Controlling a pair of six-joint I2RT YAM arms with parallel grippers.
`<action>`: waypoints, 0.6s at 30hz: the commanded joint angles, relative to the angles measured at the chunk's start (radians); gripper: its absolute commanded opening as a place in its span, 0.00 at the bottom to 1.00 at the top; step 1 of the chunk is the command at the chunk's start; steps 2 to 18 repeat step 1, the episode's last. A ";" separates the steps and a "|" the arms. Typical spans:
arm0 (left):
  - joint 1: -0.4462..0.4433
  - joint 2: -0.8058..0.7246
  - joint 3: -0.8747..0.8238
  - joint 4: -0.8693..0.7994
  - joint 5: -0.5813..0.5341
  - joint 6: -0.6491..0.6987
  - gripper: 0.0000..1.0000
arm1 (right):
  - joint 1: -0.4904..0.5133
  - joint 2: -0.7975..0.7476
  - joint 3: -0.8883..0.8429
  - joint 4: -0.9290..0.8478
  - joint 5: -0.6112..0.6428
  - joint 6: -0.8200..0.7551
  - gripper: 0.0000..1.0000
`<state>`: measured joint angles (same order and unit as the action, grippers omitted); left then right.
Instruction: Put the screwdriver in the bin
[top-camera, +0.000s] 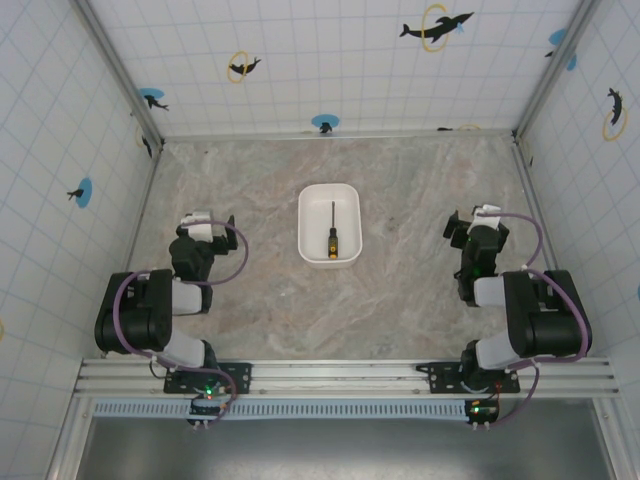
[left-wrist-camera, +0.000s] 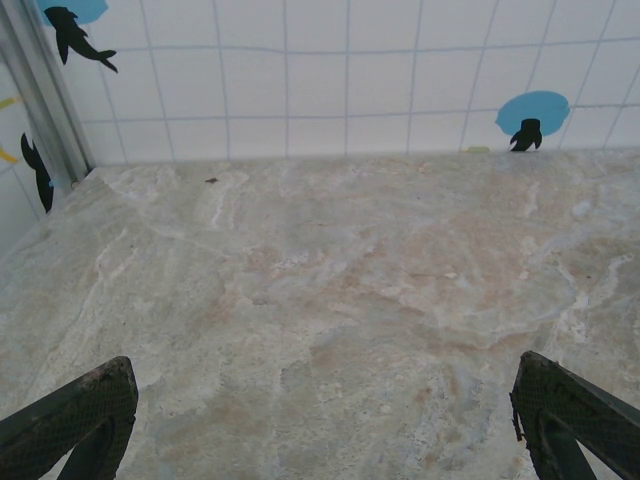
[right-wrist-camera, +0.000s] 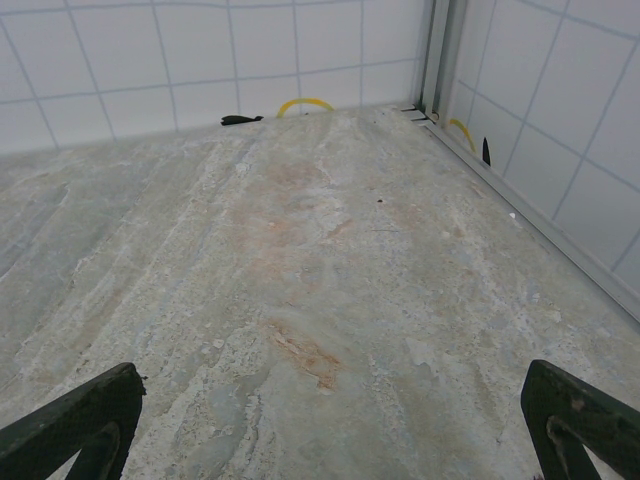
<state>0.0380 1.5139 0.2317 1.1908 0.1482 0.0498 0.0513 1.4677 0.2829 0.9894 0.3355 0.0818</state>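
Screwdriver lies in the bin, both arms drawn back

From the top view, the white bin (top-camera: 304, 226) sits near the middle of the marbled surface (top-camera: 400, 300), its long sides running away from the arms. The screwdriver (top-camera: 332, 232) lies inside it, flat on the bottom, about on the bin's centre line. Its thin shaft points to the far wall and its black-and-yellow handle is at the near end, close to the near rim.

The left gripper (top-camera: 210, 220) hangs over bare surface well to the left of the bin, and the right gripper (top-camera: 472, 222) hangs well to the right of it. Neither touches anything. In the left wrist view the left gripper (left-wrist-camera: 322, 380) has its two dark fingers (left-wrist-camera: 85, 410) spread wide, with bare stone between them. The right wrist view shows the same: the right gripper (right-wrist-camera: 330, 380) is spread wide, holding nothing, its fingers (right-wrist-camera: 580, 415) at the lower corners. White tiled walls (top-camera: 330, 60) with dolphin stickers (top-camera: 436, 27) close in the surface on three sides
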 joint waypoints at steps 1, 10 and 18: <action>-0.004 0.000 0.012 0.010 -0.002 0.013 0.98 | 0.000 0.001 0.029 0.015 0.008 -0.003 1.00; -0.004 0.000 0.012 0.010 -0.002 0.013 0.98 | 0.000 0.001 0.029 0.015 0.008 -0.003 1.00; -0.004 0.000 0.012 0.010 -0.002 0.013 0.98 | 0.000 0.001 0.029 0.015 0.008 -0.003 1.00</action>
